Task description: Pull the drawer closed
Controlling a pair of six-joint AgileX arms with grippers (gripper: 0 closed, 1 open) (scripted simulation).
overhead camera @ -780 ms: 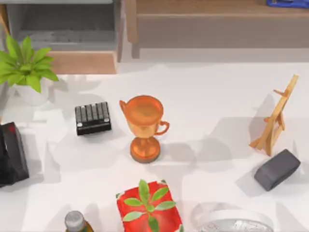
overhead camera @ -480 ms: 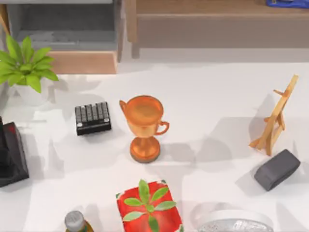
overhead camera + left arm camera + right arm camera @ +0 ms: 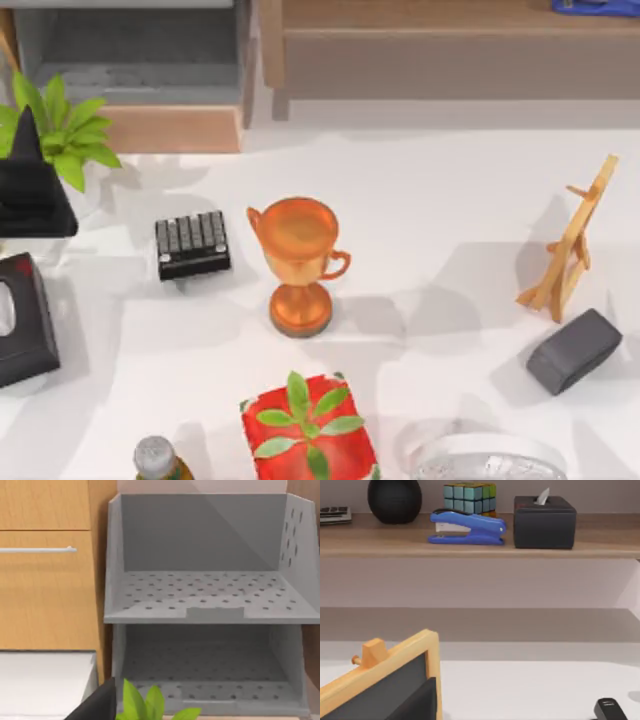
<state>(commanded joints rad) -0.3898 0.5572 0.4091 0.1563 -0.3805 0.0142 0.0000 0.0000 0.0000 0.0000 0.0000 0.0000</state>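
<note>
Left tool (image 3: pixel 28 175) of mine hangs over the desk's (image 3: pixel 440 210) left edge, above the leafy green potted plant (image 3: pixel 55 135); whether it is parted I cannot tell, and I see nothing in it. At the far-left corner the white-bottomed drawer of the wooden cabinet stands open. Going in, I could clip the plant and topple it.

White table (image 3: pixel 450 200) carries trophy (image 3: pixel 297 262), keypad (image 3: pixel 192 243), easel (image 3: pixel 570 245) and grey block (image 3: pixel 574 350).
</note>
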